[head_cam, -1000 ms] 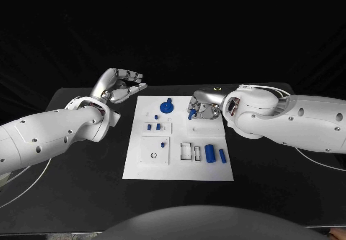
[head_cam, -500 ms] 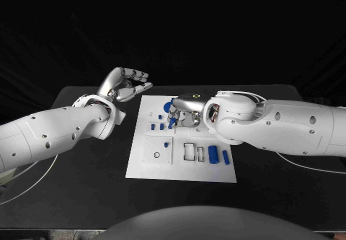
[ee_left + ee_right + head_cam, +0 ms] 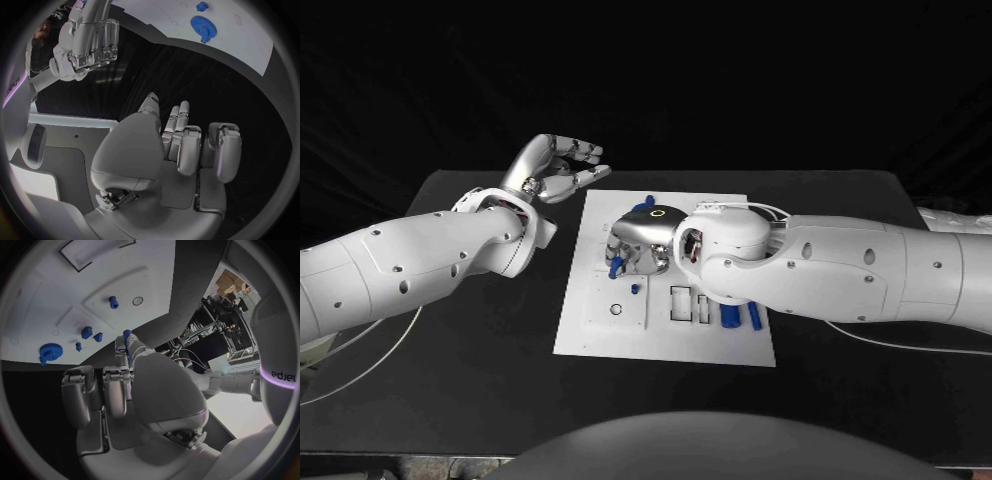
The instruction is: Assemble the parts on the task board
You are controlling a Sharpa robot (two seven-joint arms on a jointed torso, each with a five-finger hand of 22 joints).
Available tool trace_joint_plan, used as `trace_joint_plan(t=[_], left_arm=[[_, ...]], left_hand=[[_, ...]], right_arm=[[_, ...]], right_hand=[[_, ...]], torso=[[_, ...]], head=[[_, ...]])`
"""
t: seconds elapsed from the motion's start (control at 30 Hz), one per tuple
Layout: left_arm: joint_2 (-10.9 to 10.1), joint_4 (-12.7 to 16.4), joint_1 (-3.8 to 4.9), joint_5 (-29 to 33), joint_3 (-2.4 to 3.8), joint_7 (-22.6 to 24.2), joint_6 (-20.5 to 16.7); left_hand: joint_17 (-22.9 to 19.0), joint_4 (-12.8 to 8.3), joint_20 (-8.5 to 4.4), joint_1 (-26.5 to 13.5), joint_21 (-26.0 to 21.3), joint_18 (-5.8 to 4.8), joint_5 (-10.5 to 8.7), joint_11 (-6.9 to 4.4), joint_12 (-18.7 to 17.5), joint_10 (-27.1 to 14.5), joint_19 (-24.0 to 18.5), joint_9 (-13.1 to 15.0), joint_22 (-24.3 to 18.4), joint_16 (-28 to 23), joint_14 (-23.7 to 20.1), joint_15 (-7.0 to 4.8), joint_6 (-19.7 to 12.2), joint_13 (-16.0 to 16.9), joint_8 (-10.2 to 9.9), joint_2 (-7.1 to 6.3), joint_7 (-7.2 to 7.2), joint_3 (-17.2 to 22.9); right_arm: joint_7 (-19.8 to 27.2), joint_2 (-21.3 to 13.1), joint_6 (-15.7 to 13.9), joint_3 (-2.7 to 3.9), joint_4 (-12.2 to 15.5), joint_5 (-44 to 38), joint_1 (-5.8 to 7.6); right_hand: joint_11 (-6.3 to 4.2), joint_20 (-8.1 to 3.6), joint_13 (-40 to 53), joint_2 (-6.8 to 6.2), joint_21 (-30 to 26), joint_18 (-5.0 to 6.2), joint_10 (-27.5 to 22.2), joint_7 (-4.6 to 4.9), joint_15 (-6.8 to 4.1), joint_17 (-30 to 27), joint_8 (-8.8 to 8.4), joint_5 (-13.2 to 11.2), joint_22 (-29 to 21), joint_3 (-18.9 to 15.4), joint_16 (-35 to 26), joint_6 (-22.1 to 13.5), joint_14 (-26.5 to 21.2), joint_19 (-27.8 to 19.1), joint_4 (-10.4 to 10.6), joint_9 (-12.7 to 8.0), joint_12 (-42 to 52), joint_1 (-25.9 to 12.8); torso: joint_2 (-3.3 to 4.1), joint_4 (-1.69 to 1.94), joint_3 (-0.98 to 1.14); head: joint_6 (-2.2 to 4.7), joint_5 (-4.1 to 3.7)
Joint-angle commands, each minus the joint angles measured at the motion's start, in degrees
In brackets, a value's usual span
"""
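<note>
Right hand point(image 3: 643, 243) over the board point(image 3: 666, 340), pinching a blue peg point(image 3: 127, 335); left hand point(image 3: 557, 166) beside it, open, fingers loosely curled

1. Dark letters reading "edjet", possibly cut short, stand on the curved dark housing point(image 3: 282, 376) at about three o'clock in the right wrist view, just above a thin violet glowing line.
2. Similar letters stand on the housing at the left edge of the left wrist view; no other writing, number or sign can be read on the task board point(image 3: 733, 340), the parts or the arms.
</note>
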Motion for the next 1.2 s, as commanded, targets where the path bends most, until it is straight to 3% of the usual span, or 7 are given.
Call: trace_joint_plan(t=[0.03,0.13,0.47,1.2], left_arm=[[0.14,0.05,0.01,-0.2,0.04,0.52,0.61],[0.13,0.09,0.01,-0.2,0.05,0.51,0.59],[-0.14,0.26,0.02,-0.2,0.05,0.54,0.47],[-0.48,0.58,0.02,-0.2,0.06,0.58,0.51]], left_hand=[[8.37,0.03,-0.53,0.42,0.14,-0.43,0.37,-0.25,0.08,0.19,6.03,-0.07,15.1,-0.28,3.61,-0.25,0.29,-0.01,-0.18,0.06,-0.05,-0.33],[8.37,0.03,-0.53,0.42,0.14,-0.43,0.37,-0.25,0.08,0.19,6.03,-0.07,15.1,-0.28,3.61,-0.25,0.29,-0.01,-0.18,0.06,-0.05,-0.33],[8.37,0.03,-0.53,0.42,0.14,-0.43,0.37,-0.25,0.08,0.19,6.03,-0.07,15.1,-0.28,3.61,-0.25,0.29,-0.01,-0.18,0.06,-0.05,-0.33],[8.37,0.03,-0.53,0.42,0.14,-0.43,0.37,-0.25,0.08,0.19,6.03,-0.07,15.1,-0.28,3.61,-0.25,0.29,-0.01,-0.18,0.06,-0.05,-0.33]], right_arm=[[1.24,0.93,2.46,0.04,-0.64,-4.82,-0.33],[0.98,1.81,3.78,0.04,-0.87,-6.75,-0.66],[0.82,2.88,6.97,0.06,-0.77,-9.04,-1.07],[1.39,2.92,11.56,0.07,0.55,-10.07,-1.3]], right_hand=[[0.31,0.08,-0.08,0.04,0.26,-0.4,-0.39,0.56,0.23,15.08,0.02,0.17,15.08,0.33,0.24,0.82,5.97,6.1,0.0,0.14,-0.27,0.87],[0.32,0.11,-0.09,-0.02,0.26,-0.4,-0.68,0.59,0.23,15.08,-0.06,0.17,15.08,0.38,0.24,0.75,5.97,6.1,0.04,0.12,-0.29,0.83],[0.16,0.12,-0.08,-0.12,0.26,-0.4,-1.48,0.52,0.13,15.08,-0.29,0.13,15.08,0.52,0.24,0.55,5.97,6.1,0.26,0.07,-0.29,0.62],[-0.01,0.07,-0.08,-0.3,0.26,-0.4,-2.48,0.36,0.0,15.08,-0.69,0.13,15.08,0.67,0.24,0.13,5.97,6.1,0.54,-0.04,-0.29,0.38]], torso=[[-0.03,-0.13,-0.04],[0.05,0.06,-0.01],[-0.06,-0.11,0.03],[-0.06,-0.08,0.0]], head=[[0.01,0.03],[0.01,-0.11],[0.01,0.03],[0.01,-0.49]])
